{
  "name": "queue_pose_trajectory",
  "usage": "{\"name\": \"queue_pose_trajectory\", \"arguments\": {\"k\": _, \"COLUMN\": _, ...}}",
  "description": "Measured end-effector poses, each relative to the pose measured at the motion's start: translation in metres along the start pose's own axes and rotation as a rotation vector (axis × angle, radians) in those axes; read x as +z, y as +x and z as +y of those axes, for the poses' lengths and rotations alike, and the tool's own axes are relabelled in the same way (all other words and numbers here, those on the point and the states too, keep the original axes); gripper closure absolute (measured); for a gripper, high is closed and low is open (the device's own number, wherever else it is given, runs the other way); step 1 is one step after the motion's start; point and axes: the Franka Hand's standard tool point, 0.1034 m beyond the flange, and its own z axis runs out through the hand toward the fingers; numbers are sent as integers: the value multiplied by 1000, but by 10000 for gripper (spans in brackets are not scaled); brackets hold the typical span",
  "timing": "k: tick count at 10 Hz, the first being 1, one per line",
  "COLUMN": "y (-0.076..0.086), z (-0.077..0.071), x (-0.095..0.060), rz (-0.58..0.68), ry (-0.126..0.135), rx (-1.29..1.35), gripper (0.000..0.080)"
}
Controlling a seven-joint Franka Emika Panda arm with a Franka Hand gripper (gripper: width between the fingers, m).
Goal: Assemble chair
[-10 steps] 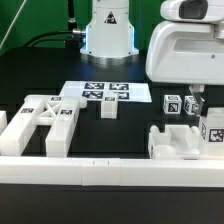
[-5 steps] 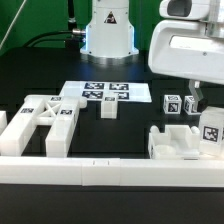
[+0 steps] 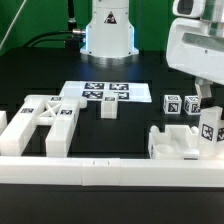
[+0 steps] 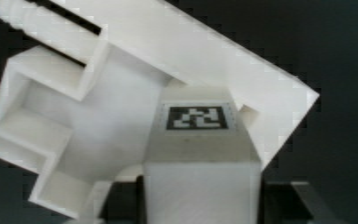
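The gripper [image 3: 199, 97] hangs to the exterior view's right of the marker board [image 3: 105, 92], over the seat slab [image 3: 178, 141] and its upright tagged piece [image 3: 211, 128]. The claw's fingers are clamped on that piece. The cross-braced frame [image 3: 45, 118] lies to the board's left. One short post [image 3: 108, 108] stands just in front of the board. Two tagged blocks [image 3: 172, 103] sit near its right end.

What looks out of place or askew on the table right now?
Nothing broken or spilled. Only oddity: one short post stands at the marker board's front edge, apparently overlapping it. Cross-braced frame lies flat.
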Motion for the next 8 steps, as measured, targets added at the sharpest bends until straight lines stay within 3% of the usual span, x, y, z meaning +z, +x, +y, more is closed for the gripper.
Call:
{"name": "queue_pose_trajectory", "arguments": {"k": 1, "y": -1, "z": 0, "x": 0, "rz": -2, "ry": 0, "rx": -29, "gripper": 396}}
{"name": "queue_pose_trajectory", "arguments": {"k": 3, "y": 2, "z": 0, "x": 0, "rz": 0, "ry": 0, "rx": -127, "gripper": 173}}
{"name": "queue_pose_trajectory", "arguments": {"k": 8, "y": 9, "z": 1, "x": 0, "rz": 5, "ry": 2, "rx": -670, "gripper": 151}}
